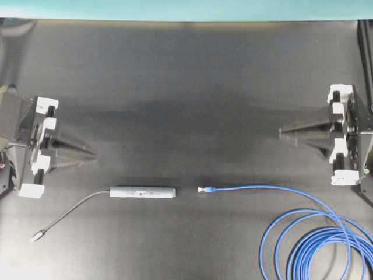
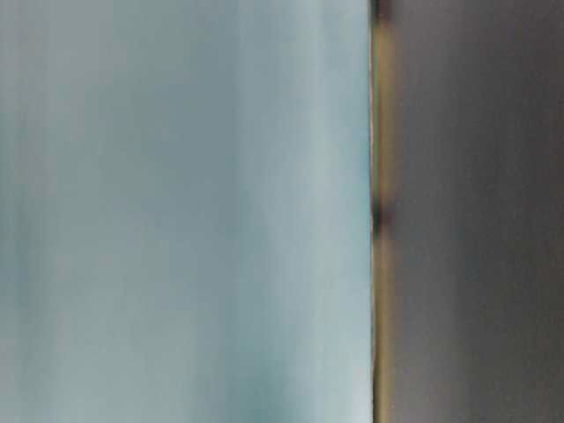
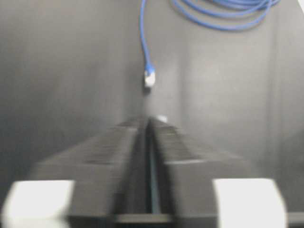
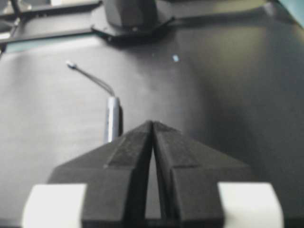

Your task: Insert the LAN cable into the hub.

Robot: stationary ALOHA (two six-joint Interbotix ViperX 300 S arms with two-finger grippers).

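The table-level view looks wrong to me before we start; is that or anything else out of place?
Yes: the table-level view shows only blurred pale and dark bands, nothing usable. On the table, nothing stands out. The hub and the LAN cable plug lie in line, apart; the left gripper and right gripper are shut and empty.

You see a matt dark table (image 1: 186,87), the hub (image 1: 143,192) in brushed grey metal, the LAN cable (image 1: 303,233) in smooth blue plastic.
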